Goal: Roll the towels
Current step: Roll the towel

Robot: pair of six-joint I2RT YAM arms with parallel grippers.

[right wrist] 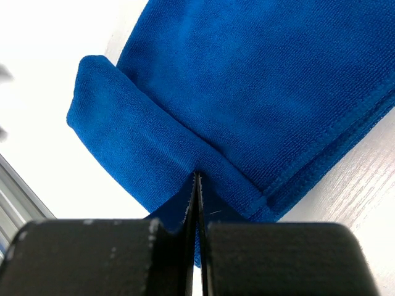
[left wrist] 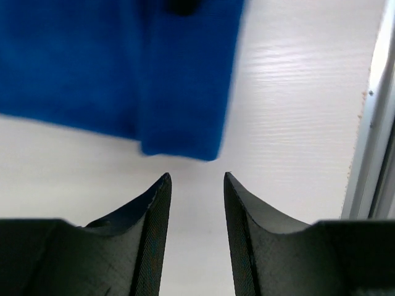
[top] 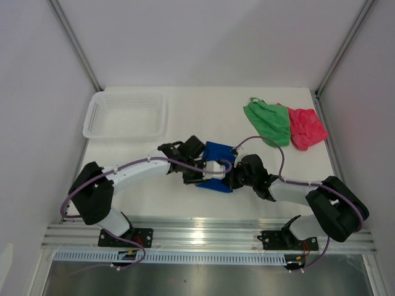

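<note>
The basket sits at 10 o'clock on the table. Just below centre, the left gripper hovers at the near corner of the blue towel. Its fingers are spread with nothing between them, and the cloth lies just off their tips at 12 o'clock. The towel's near edge is turned over into a first fold. The right gripper meets that fold from 4 o'clock, its fingers pressed together and pinching the doubled edge.

The green towel and pink towel lie crumpled and touching at 1 to 2 o'clock, unrolled.

This looks like the start of rolling the blue towel, with one turn made. The next move probably needs the left fingers to close on their end of the fold. Both grippers would then carry it over evenly toward 12 o'clock so the roll stays straight.
</note>
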